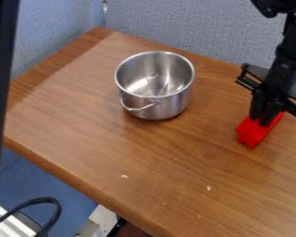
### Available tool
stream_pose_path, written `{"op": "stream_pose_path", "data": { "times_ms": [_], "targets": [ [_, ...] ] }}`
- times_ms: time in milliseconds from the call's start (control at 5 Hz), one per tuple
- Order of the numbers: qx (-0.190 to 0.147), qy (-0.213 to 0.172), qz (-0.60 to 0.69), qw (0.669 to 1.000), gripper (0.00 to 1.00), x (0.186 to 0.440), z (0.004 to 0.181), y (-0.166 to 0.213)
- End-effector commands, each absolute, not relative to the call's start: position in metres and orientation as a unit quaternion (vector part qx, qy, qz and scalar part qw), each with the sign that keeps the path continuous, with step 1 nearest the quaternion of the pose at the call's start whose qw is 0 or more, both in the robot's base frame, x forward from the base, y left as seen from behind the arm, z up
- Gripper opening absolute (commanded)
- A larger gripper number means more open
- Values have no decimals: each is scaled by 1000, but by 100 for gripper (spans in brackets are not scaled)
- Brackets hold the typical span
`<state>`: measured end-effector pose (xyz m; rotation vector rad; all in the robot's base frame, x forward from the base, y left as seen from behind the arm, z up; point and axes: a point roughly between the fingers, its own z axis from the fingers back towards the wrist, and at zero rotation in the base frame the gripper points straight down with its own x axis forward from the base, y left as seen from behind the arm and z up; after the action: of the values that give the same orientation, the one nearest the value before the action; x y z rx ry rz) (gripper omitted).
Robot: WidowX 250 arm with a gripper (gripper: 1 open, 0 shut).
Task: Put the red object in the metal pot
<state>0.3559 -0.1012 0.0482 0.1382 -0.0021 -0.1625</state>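
The red object [254, 131] is an elongated bright red block standing tilted at the right of the wooden table, its lower end near the surface. My gripper [266, 115] points straight down onto its upper end and is shut on it. The black arm rises out of the frame at the top right. The metal pot [155, 84] is a small shiny round pot just above the centre of the view, empty inside, with a thin wire handle hanging down its front. The pot stands well to the left of the gripper and the block.
The wooden table [101, 139] has a front edge running diagonally from lower left to lower right. A blue-grey wall [176, 23] rises behind it. A dark vertical post [0, 83] stands along the left edge of the view. Cables lie on the floor at the bottom left.
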Motion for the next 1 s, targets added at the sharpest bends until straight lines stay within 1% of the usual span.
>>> {"op": "stream_pose_path", "data": {
  "times_ms": [0,600,800],
  "targets": [
    [72,-27,-77,994,0,368,57,-91],
    [71,-14,-53,996,0,380,27,-81],
    [69,-9,-35,997,0,382,20,-79]
  ]
}}
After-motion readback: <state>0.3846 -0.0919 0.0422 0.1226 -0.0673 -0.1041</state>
